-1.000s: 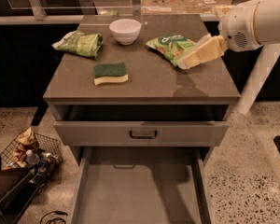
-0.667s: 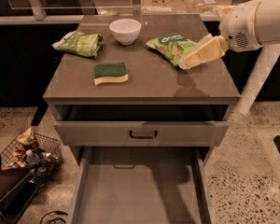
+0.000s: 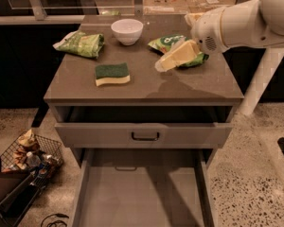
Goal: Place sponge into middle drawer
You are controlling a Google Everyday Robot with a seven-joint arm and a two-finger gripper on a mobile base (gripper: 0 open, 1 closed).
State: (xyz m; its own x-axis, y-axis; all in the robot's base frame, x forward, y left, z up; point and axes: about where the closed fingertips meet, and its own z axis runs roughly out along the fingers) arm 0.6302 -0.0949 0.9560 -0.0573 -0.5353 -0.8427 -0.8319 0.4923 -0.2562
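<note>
The sponge, dark green over pale yellow, lies flat on the grey cabinet top, left of centre. My gripper hangs over the top to the right of the sponge, about a hand's width from it, in front of a green snack bag. It holds nothing that I can see. The middle drawer is pulled far out below, and its long grey floor is bare.
A white bowl stands at the back of the top. A second green snack bag lies at the back left. A grey drawer front with a dark handle sits just under the top. A wire basket of clutter is on the floor at left.
My gripper and arm have moved left across the top, toward the sponge. The sponge, bags, bowl and drawers have not moved.
</note>
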